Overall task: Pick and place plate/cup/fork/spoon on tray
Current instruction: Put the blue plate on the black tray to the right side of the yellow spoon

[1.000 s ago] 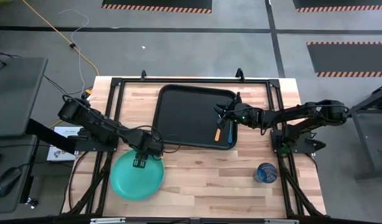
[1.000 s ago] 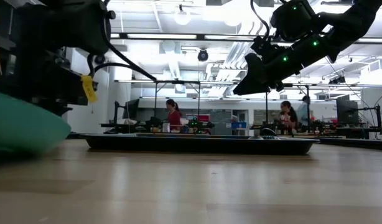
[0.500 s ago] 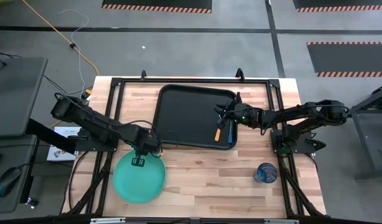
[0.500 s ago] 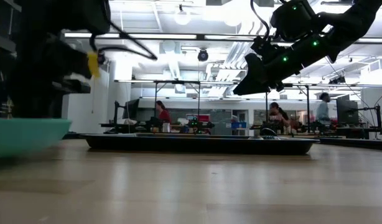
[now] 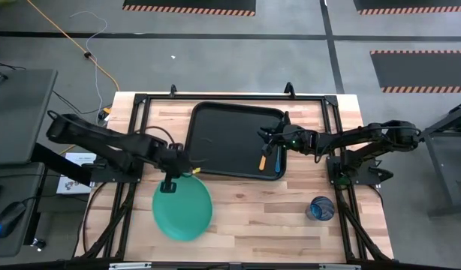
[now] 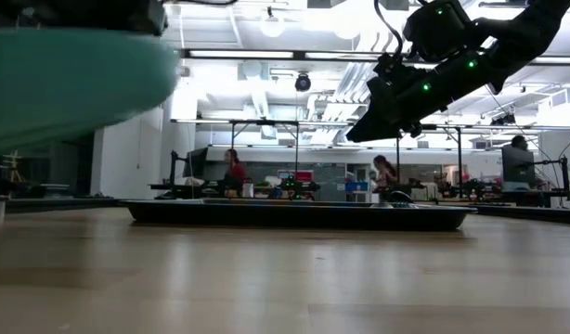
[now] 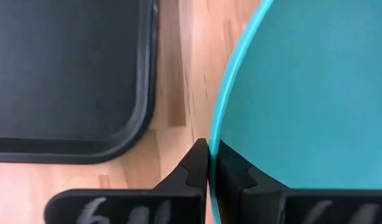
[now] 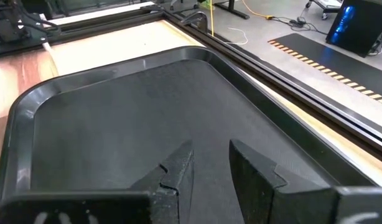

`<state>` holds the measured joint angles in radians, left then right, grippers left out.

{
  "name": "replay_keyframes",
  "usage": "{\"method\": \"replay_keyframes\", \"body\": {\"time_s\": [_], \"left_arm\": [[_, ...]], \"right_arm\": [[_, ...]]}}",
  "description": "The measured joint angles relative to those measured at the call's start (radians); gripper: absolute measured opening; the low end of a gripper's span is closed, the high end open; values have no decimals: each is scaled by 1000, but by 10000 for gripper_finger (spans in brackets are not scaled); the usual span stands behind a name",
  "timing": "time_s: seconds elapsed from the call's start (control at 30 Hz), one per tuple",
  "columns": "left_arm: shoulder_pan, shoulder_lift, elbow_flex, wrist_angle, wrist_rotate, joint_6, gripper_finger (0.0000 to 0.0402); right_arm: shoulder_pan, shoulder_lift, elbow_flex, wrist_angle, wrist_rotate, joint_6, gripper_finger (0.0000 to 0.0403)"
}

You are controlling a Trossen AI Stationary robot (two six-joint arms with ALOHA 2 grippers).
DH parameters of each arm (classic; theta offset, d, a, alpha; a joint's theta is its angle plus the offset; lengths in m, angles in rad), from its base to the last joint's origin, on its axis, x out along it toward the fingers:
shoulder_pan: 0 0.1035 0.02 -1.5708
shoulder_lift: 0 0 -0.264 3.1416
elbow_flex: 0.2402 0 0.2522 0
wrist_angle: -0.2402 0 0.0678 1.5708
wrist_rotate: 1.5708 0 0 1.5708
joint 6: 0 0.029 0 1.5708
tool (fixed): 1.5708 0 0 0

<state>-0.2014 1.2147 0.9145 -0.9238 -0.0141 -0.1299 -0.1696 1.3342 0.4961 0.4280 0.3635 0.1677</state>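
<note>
The turquoise plate (image 5: 183, 208) hangs in the air over the table's near left part, with my left gripper (image 5: 170, 184) shut on its far rim. In the low view the plate (image 6: 71, 79) shows high up and tilted. The black tray (image 5: 234, 141) lies at the table's far middle. An orange-handled utensil (image 5: 263, 160) and a blue one (image 5: 277, 163) lie on its right part. My right gripper (image 8: 209, 168) hovers open above the tray (image 8: 116, 124) with nothing between its fingers. The dark-blue cup (image 5: 321, 208) stands at the near right. My left gripper pinches the plate's rim (image 7: 211, 146) between its two fingers, at the edge that lies toward the tray (image 7: 66, 74). The fingers come from above, pointing down. The plate (image 7: 303, 93) is lifted clear of the table and sits tilted in the hold.
Black frame rails (image 5: 230, 96) run along the table's far edge and down both sides. Bare wood (image 5: 253, 217) lies between the plate and the cup. People and benches show in the room beyond the table (image 6: 234, 172).
My left gripper has risen and gone a little toward the far edge and the tray, carrying the plate by its rim. The plate, which lay flat on the table half a second ago, is now lifted clear, tilted and shifted toward the right.
</note>
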Motion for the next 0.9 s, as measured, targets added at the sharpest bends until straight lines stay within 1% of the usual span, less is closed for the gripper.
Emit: {"method": "replay_keyframes", "body": {"time_s": [0.2, 0.3, 0.43, 0.5, 0.67, 0.8, 0.9], "left_arm": [[50, -31, 107, -38, -6, -11, 1], [97, -28, 179, -51, -53, 46, 1], [193, 6, 270, -43, -124, 168, 1], [256, 40, 307, -42, -151, 220, 1], [409, 161, 359, 41, -157, 314, 0], [508, 285, 400, 127, -154, 342, 0], [565, 370, 441, 145, -154, 341, 0]], "right_arm": [[0, 0, 0, 1, 0, 0, 94], [0, 0, 0, 1, 0, 0, 94], [0, 0, 0, 2, 0, 7, 94], [-1, 0, 0, 2, 0, 12, 94], [-1, 0, 0, 2, 0, 11, 94], [-1, 0, 0, 2, 0, 11, 94], [-1, 0, 0, 0, 0, 10, 94]]}}
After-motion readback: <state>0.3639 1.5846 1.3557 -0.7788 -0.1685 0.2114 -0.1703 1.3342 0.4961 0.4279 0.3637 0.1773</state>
